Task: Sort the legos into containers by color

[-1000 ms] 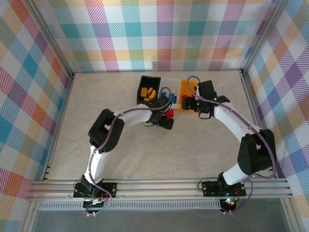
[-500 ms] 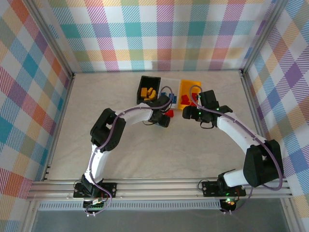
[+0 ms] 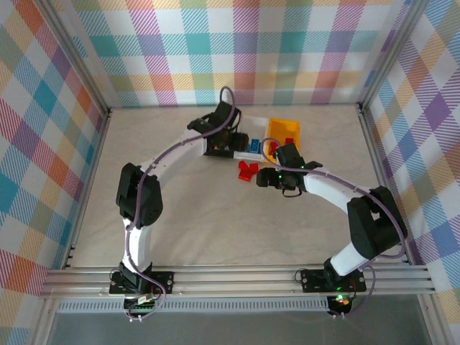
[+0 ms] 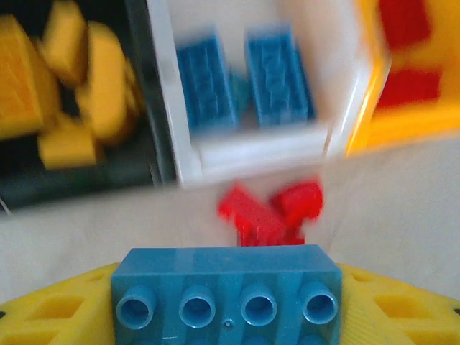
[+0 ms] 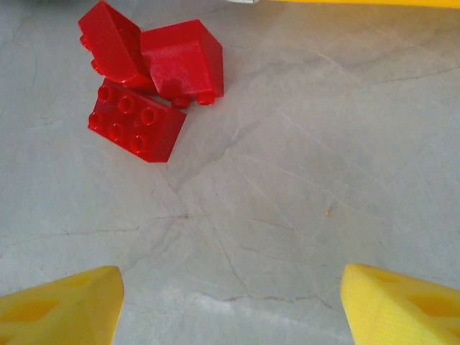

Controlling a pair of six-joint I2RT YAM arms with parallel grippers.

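Pale bench [image 3: 215,223], plaid walls [image 3: 237,50] around. Your left jaws clenched on blue brick [image 4: 226,298], studs toward camera, held above row of bins. White bin [image 4: 259,147] has two blue legos [image 4: 277,68] inside; black bin [image 4: 86,183] holds yellow legos [image 4: 72,79]; yellow bin [image 4: 402,129] holds red legos [image 4: 406,29]. Your right jaws released, empty, low over bench near loose red trio [image 5: 136,123], clustered touching, just before bins.

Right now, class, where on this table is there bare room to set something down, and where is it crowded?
Free: the table between the left arm and right arm, and toward the left wall. Crowded: around the red bricks before the bins.
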